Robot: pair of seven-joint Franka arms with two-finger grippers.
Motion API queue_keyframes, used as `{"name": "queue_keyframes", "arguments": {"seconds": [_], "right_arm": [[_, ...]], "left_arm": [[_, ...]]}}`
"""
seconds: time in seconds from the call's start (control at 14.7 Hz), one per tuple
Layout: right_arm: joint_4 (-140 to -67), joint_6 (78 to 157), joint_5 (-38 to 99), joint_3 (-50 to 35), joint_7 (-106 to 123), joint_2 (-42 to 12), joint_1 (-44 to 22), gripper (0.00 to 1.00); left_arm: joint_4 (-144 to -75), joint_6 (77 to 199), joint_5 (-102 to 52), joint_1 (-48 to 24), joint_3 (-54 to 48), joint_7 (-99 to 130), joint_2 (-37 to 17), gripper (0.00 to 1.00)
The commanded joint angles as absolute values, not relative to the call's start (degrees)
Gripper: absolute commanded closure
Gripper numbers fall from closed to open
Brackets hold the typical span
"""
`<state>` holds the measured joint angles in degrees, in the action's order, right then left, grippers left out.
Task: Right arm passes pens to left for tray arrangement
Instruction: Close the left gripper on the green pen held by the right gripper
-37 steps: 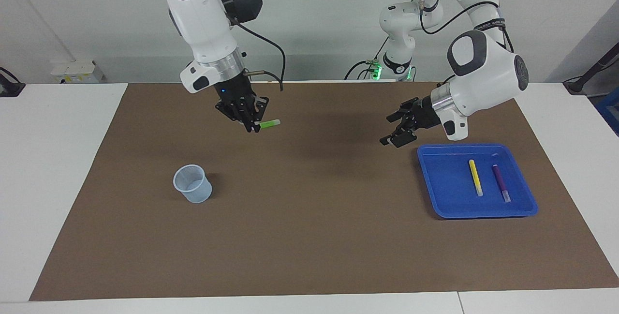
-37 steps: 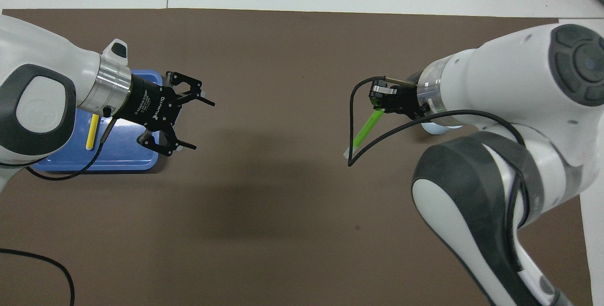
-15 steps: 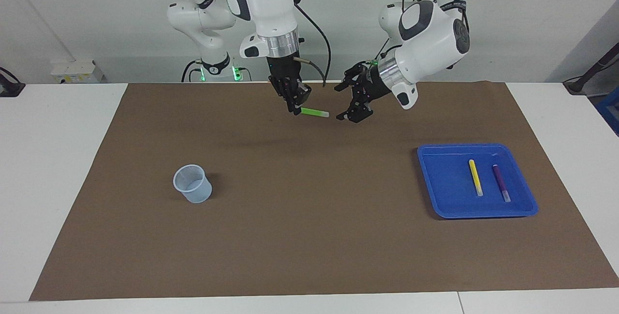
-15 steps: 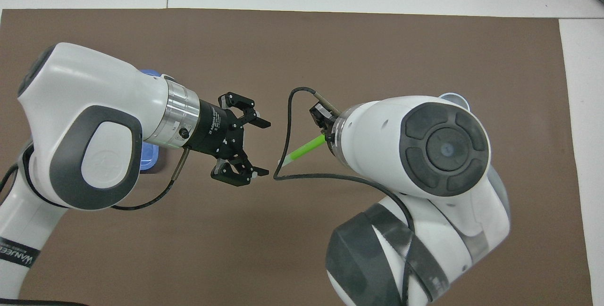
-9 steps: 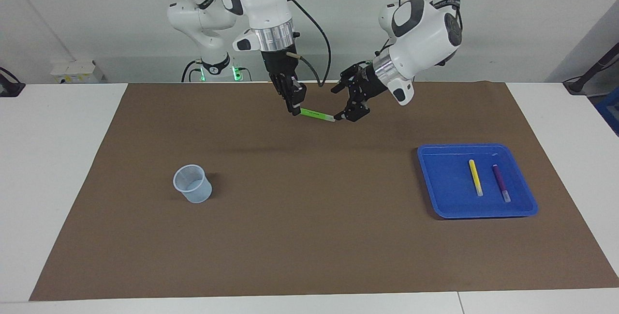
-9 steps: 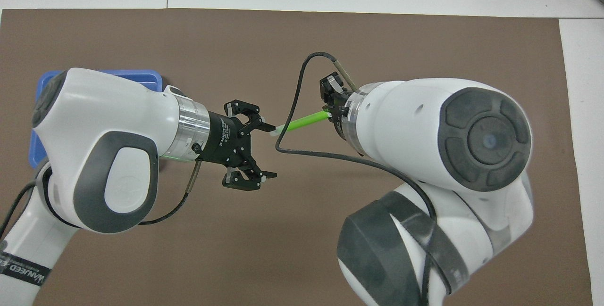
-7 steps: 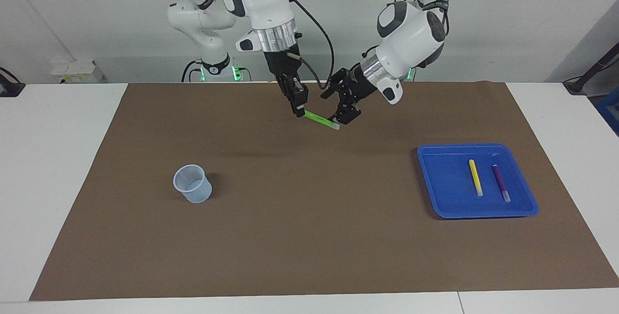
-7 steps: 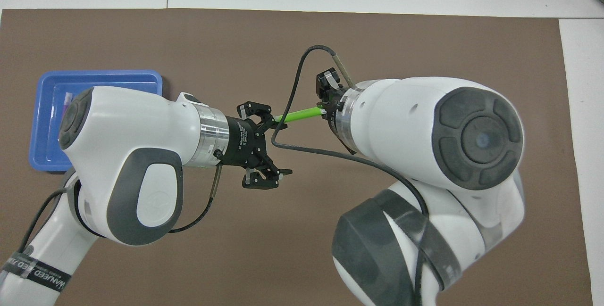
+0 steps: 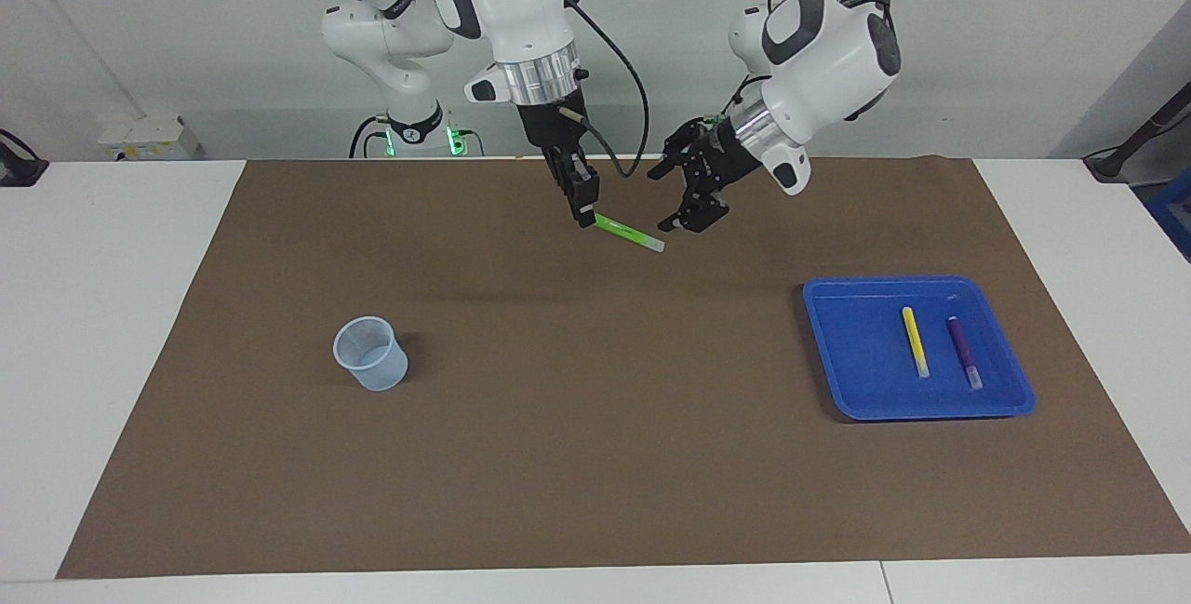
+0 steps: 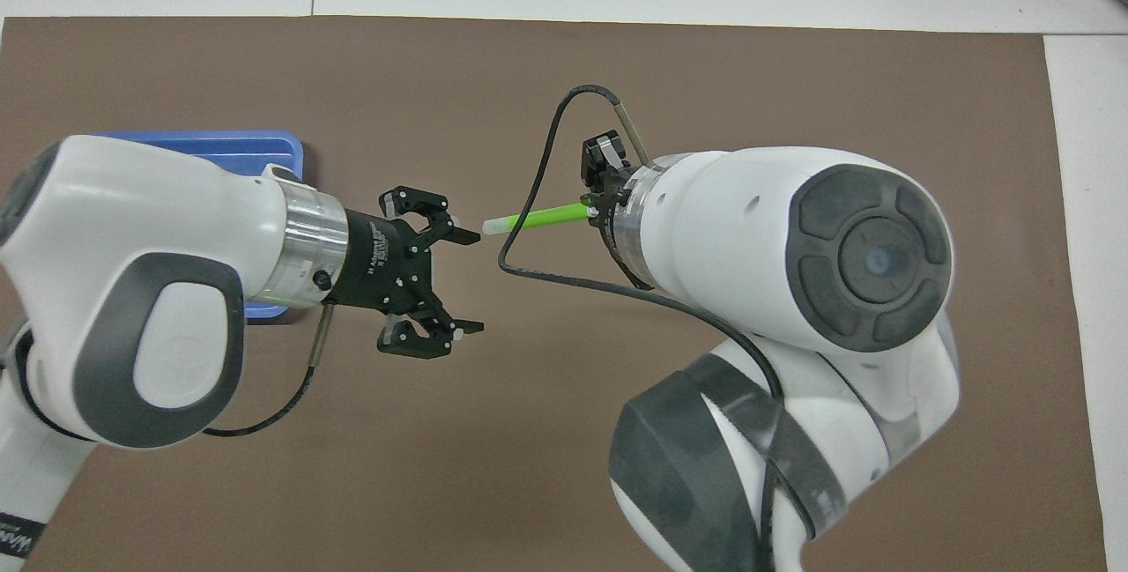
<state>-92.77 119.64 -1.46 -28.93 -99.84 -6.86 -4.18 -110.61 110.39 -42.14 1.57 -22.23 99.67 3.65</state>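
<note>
Overhead view: my right gripper [image 10: 596, 198] clamps the green pen [image 10: 539, 218]; my left gripper [image 10: 458, 281] gapes empty beside its tip, label unreadable.

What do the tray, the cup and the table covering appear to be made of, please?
The tray looks like glossy blue moulded plastic: rounded corners, shiny rim. The cup seems thin translucent plastic, pale blue, its wall letting light through. The brown covering looks like matte paper or felt; which one is unclear.

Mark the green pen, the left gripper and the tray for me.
green pen [image 9: 625, 233], facing view, mid-barrel.
left gripper [image 9: 682, 201], facing view, between the open fingertips.
tray [image 9: 849, 343], facing view, bare floor.
</note>
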Motion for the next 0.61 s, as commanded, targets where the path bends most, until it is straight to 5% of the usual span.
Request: {"name": "queue_keyframes", "arguments": {"seconds": [0.0,0.55], "right_arm": [[-92.2,119.97,-0.97,-29.36,-101.16,-7.38,-4.04,1.0],[-92.37,119.97,-0.79,-29.36,-101.34,-7.29,-4.04,1.0]], "left_arm": [[-111.1,108.8,-43.07,3.08,-22.32,97.74,5.89,0.06],[-112.06,122.07,-43.07,-1.14,-22.76,98.35,5.36,0.11]]}}
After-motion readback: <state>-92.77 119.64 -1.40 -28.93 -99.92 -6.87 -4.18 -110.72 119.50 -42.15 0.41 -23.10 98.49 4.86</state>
